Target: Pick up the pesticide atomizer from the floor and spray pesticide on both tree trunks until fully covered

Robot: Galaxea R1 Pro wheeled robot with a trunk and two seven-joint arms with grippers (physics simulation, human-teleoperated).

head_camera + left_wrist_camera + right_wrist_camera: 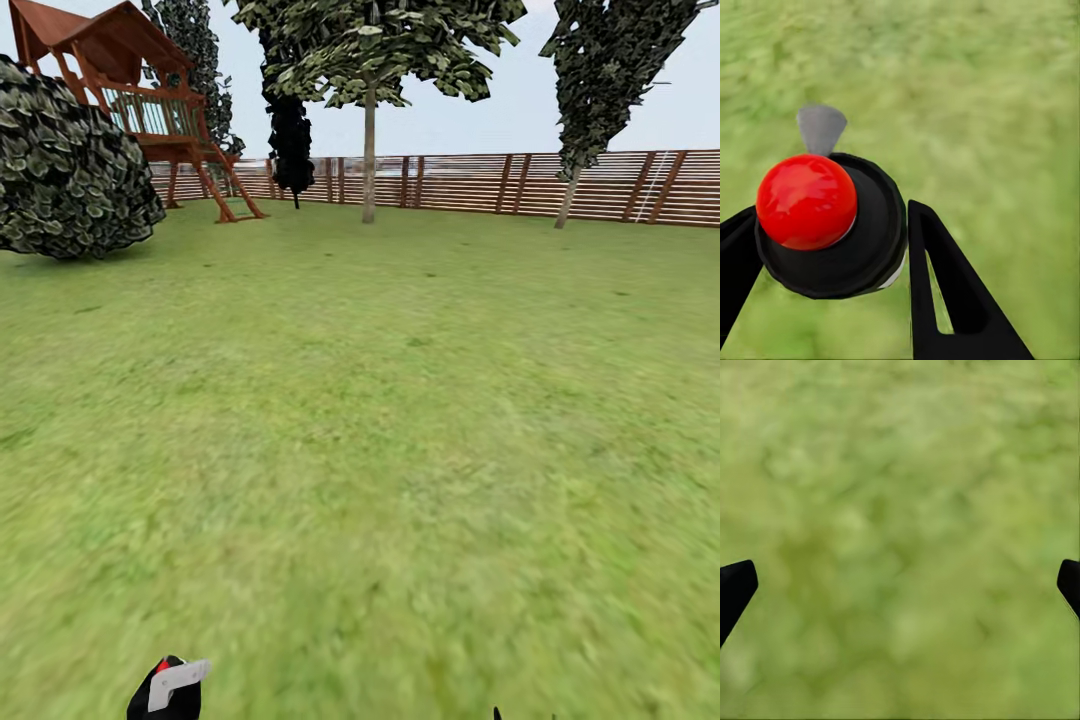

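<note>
The pesticide atomizer point(832, 225) has a black round cap, a red ball on top and a grey nozzle. My left gripper point(825, 221) is shut on it, one black finger point(945, 292) on each side. In the head view the atomizer point(168, 686) sits low at the left edge of the garden lawn point(380, 430). My right gripper point(900, 585) hangs open over bare grass, holding nothing. Far ahead by the fence stands a tree point(369, 60) with a pale bare tree trunk point(369, 160). Pesticide on it cannot be made out at this distance.
A brown slat fence point(480, 185) closes the far side. A wooden play tower point(150, 110) and a big dark bush point(65, 170) stand at the far left. Dark thin-stemmed trees point(600, 90) rise near the fence. Open grass lies between me and them.
</note>
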